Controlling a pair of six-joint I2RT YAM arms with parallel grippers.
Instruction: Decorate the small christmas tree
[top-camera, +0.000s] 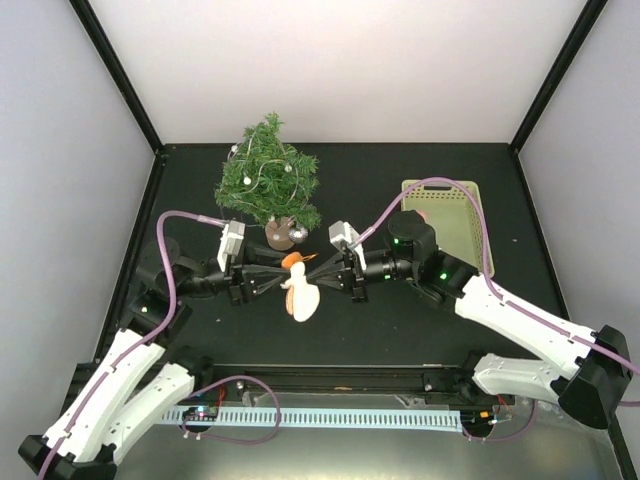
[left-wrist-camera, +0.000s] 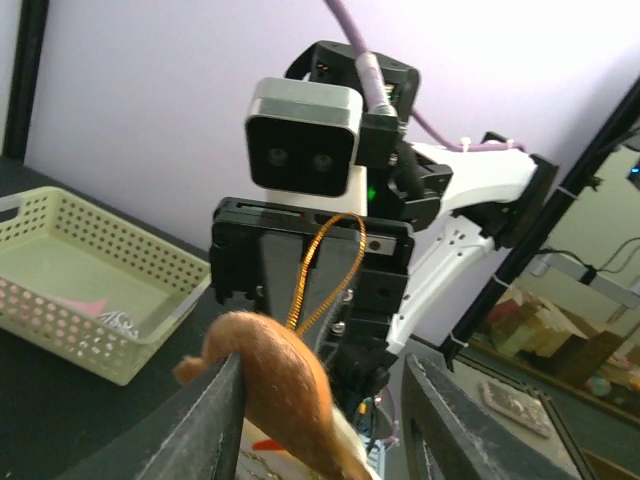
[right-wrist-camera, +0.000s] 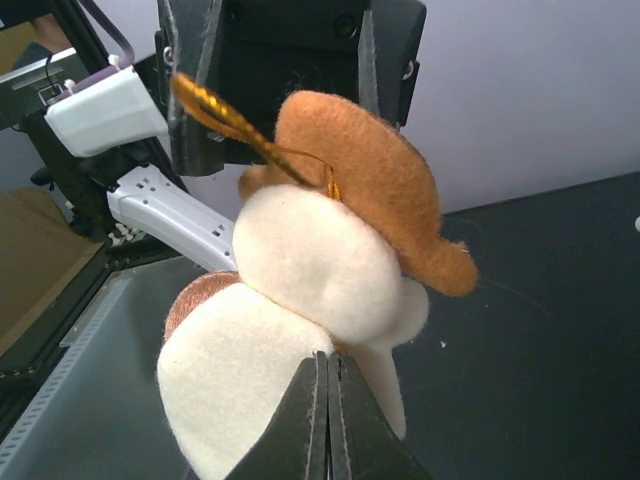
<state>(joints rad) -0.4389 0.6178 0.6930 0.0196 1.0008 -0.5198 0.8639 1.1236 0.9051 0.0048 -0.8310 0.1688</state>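
Touches felt snowman ornament (right-wrist-camera: 310, 270) with clenched right gripper (right-wrist-camera: 326, 360) near small christmas tree (top-camera: 268, 180); straddles its orange hat (left-wrist-camera: 285, 370) with parted left gripper (left-wrist-camera: 325, 365); cannot tell whether grasping.

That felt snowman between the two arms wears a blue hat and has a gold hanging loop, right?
Not quite. The hat on the snowman is orange-brown, not blue; the right wrist view shows it clearly. The rest holds, the gold loop included.
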